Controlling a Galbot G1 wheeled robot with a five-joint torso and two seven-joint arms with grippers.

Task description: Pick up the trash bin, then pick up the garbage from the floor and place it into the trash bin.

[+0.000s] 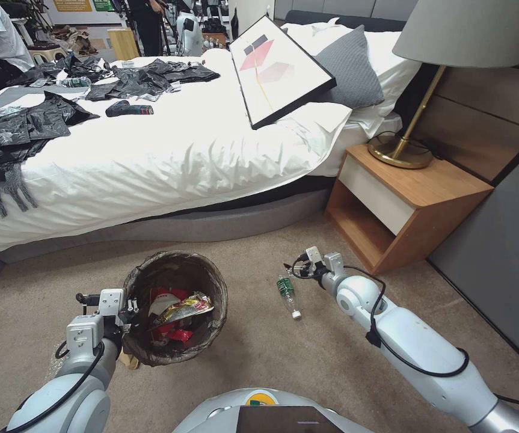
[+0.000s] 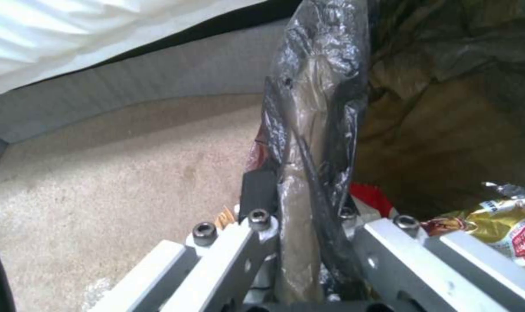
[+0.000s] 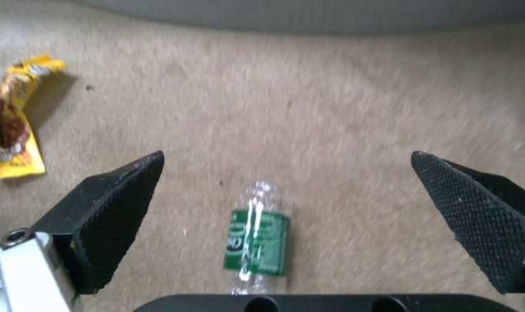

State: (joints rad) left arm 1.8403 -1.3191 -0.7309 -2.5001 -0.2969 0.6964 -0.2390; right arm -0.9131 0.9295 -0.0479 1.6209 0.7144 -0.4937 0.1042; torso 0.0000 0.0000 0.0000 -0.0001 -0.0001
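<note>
The trash bin, lined with a dark bag, hangs just over the carpet at the lower left. My left gripper is shut on its left rim; in the left wrist view the fingers pinch the rim and liner. Inside lie a gold wrapper and red packets. A green-labelled plastic bottle lies on the carpet right of the bin. My right gripper hovers open just above it. The bottle sits between the spread pads in the right wrist view. A yellow wrapper lies farther off.
The bed spans the back, with black plastic bags and a leaning framed picture on it. A wooden nightstand with a lamp stands at the right against the wall. Open carpet lies around the bin.
</note>
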